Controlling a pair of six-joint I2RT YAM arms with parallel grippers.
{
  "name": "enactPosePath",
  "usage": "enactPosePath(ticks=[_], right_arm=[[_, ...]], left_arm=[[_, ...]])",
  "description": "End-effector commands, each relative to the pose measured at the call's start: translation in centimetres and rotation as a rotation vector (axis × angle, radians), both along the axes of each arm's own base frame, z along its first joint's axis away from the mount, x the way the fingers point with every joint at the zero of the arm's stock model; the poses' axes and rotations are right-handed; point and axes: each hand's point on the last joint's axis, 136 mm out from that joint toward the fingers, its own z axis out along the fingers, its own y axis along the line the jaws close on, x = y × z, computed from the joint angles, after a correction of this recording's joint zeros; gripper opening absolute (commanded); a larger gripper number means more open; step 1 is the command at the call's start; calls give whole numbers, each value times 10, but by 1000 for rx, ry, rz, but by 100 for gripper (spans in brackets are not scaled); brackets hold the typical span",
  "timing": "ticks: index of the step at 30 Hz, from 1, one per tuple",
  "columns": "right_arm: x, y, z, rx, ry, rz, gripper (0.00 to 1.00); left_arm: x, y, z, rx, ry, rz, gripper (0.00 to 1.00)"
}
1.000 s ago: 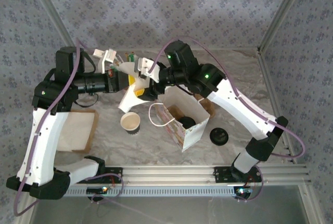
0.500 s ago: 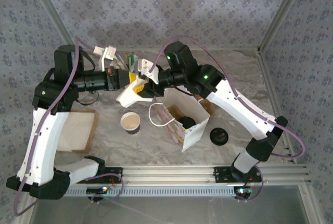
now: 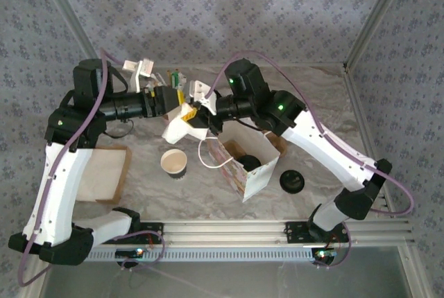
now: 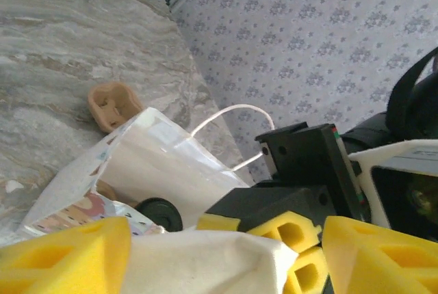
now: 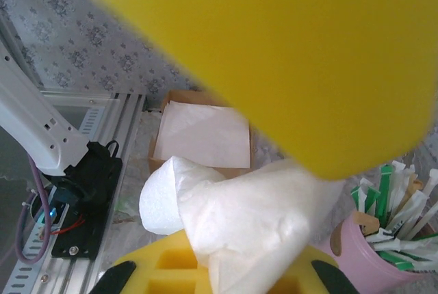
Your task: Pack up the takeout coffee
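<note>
Jaws first: right jaws are clamped on the napkin [image 3: 179,130], their yellow pads [image 4: 295,234] biting into it; left jaws stand spread, one pad [image 4: 65,256] on each side of the white fold; so the napkin hangs up off the bench [image 3: 146,180], between the two wrists, its loose end drooping toward the cup [image 3: 173,163]; cup sits open and upright on the bench, just left of the bag [image 3: 255,172]; bag stands open-mouthed, white handle [image 3: 208,154] flopped toward the cup, something dark down inside it; black lid [image 3: 292,181] lies flat just right of the bag; napkin box [image 3: 104,172] sits at the left side, under the left arm [image 3: 59,173]; pink pot of stirrers [image 5: 383,246] stands at the back.
</note>
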Motion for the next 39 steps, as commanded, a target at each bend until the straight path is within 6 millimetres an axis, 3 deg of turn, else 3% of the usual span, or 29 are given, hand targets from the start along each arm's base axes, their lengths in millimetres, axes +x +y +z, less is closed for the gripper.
enactPosePath(ticks=[1, 3, 8, 19, 28, 39], right_arm=[[-1, -10, 14, 40, 8, -50, 0], [0, -15, 17, 50, 11, -82, 0], [-2, -32, 26, 86, 16, -157, 0], [-9, -74, 36, 132, 59, -333, 0], [-26, -107, 35, 152, 85, -398, 0], [-44, -145, 18, 162, 134, -471, 0]], left_arm=[[6, 9, 6, 13, -60, 69, 87], [7, 17, 8, 26, -86, 124, 99], [9, 44, 7, 74, -122, 291, 99], [-18, 84, 26, 47, -264, 472, 99], [-30, 89, -4, 67, -222, 482, 99], [-37, 85, -50, 76, -127, 448, 99]])
